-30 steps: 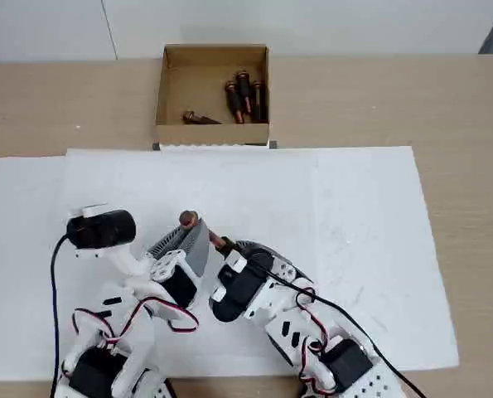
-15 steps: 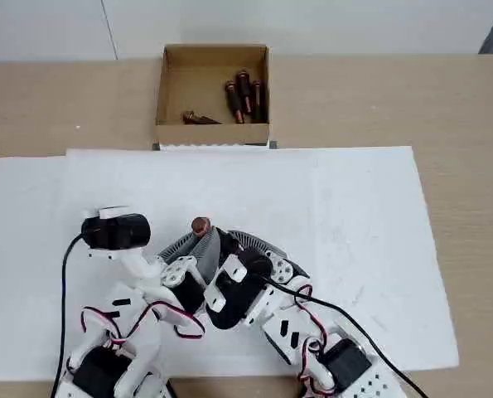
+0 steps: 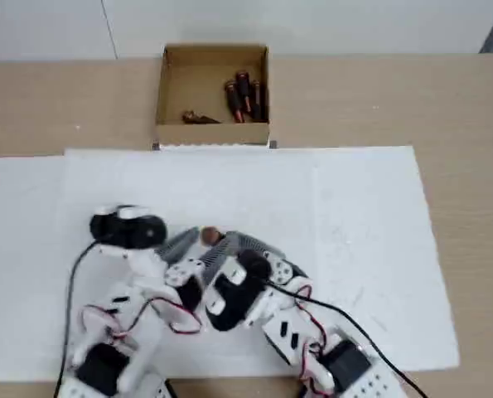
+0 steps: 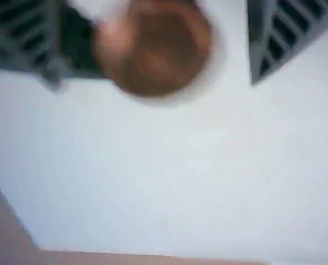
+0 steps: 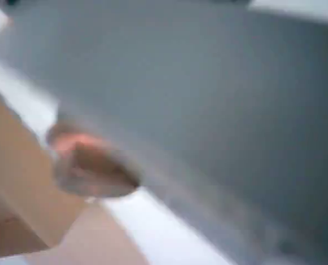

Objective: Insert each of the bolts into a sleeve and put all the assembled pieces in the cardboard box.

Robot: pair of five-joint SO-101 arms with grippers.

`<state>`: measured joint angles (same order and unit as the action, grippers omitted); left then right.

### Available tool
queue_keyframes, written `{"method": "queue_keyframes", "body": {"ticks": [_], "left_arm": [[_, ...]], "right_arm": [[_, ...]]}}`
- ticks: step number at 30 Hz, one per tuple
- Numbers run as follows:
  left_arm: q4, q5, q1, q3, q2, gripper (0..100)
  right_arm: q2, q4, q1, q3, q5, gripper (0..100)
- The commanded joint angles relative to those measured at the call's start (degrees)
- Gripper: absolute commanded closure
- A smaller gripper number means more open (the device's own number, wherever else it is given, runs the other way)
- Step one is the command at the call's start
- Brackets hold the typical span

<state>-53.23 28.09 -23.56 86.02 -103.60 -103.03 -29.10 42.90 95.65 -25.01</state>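
Copper piece [image 3: 210, 237] sits over the white paper sheet [image 3: 354, 215], near the middle of the sheet, right between the left gripper [image 3: 195, 245] and the right gripper [image 3: 226, 244], which stand nose to nose around it; from the left wrist you look at its round end. You cannot tell how far either gripper is open, or which one has hold of the piece. Cardboard box [image 3: 214, 133] stands well apart on the table [image 3: 64, 99], just past the sheet's far edge, with several assembled pieces [image 3: 244, 95] lying inside
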Motion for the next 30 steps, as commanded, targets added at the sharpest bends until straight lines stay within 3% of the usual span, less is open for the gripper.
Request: {"method": "queue_keyframes", "body": {"ticks": [1, 10, 20, 23, 27, 30], "left_arm": [[-0.88, -2.46, 0.09, -0.75, -0.44, 74], [-8.62, -3.69, 0.35, -7.52, -0.44, 74], [-9.76, -13.27, 13.1, -15.25, -0.44, 74], [-9.76, -15.12, 16.7, -16.4, -0.44, 81], [-10.02, -16.09, 21.27, -16.22, -0.53, 100], [-10.2, -16.26, 24.53, -13.67, -0.53, 99]], "right_arm": [[-0.66, 2.33, 0.22, 0.79, -0.26, 99.6], [-0.57, 2.24, -1.54, 0.79, -0.18, 99.6], [-0.57, 1.36, -3.91, 0.79, 3.25, 99.6], [-0.66, -1.71, -3.91, 0.79, 3.52, 99.6], [-0.84, -2.24, -4.97, 0.79, 8.0, 99.6], [-0.84, -2.51, -7.16, 0.79, 8.88, 99.6]]}}
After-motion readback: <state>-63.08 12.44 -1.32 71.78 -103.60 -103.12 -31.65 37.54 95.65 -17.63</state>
